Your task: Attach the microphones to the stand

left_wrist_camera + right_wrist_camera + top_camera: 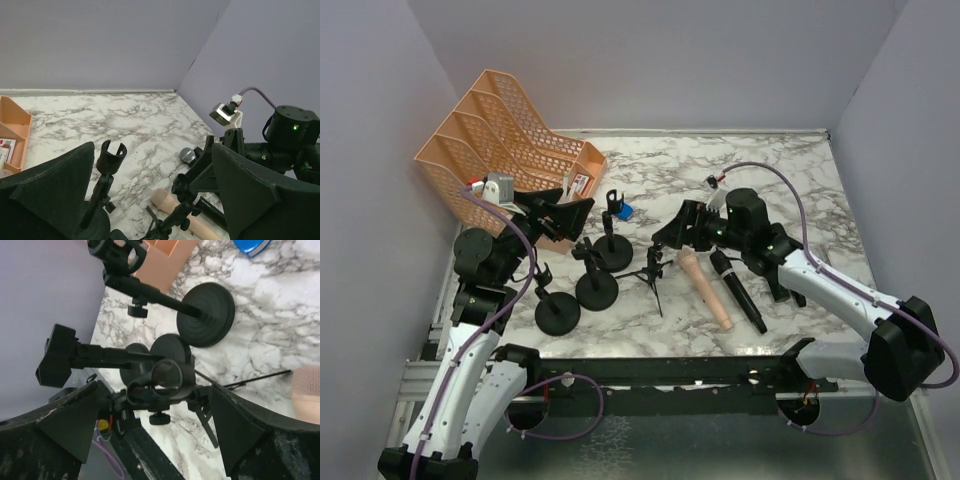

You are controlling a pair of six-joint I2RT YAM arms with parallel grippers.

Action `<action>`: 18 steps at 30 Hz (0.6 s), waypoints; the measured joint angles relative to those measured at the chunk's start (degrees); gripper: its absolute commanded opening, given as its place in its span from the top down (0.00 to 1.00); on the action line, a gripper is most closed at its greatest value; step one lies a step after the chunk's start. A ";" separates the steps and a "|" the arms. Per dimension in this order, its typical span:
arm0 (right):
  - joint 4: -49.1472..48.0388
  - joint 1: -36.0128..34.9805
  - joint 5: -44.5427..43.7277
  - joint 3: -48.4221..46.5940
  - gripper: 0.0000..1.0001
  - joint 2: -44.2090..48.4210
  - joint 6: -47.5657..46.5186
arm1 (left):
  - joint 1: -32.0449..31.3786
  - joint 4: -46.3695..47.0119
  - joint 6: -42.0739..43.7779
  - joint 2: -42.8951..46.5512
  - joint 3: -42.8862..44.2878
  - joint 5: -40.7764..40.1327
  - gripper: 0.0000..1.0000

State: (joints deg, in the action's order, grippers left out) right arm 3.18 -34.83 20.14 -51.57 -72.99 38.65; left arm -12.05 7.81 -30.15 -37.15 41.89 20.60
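Observation:
A pale pink microphone (706, 291) and a black microphone (740, 293) lie side by side on the marble table. The left wrist view shows the pink one (172, 207) and a silver mesh head (187, 155). I cannot make out the other black microphones. A small tripod stand (655, 270) stands left of them. Three round-base stands (597, 290) stand further left. My right gripper (672, 232) is open, its jaws either side of the tripod stand's empty clip (167, 379). My left gripper (570, 212) is open and empty above the round-base stands, with an empty clip (111, 157) ahead of it.
An orange mesh file organiser (505, 140) stands at the back left, with small items in its low front tray. A small blue object (623, 211) lies behind the stands. Grey walls enclose the table on three sides.

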 measured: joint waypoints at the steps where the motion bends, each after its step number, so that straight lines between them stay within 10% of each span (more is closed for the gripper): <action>1: -2.51 0.00 0.52 1.97 0.09 0.74 1.62 | 0.00 0.68 -0.57 -0.04 -0.46 0.22 0.01; 18: -15.61 -7.80 -0.61 13.53 0.27 6.54 -5.79 | 0.00 5.16 -5.16 -7.93 -1.38 10.16 0.02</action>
State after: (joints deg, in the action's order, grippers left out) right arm -12.43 -42.63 19.53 -38.04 -66.46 32.86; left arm -12.05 12.97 -35.31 -45.08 40.51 30.76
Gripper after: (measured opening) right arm 0.796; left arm 0.987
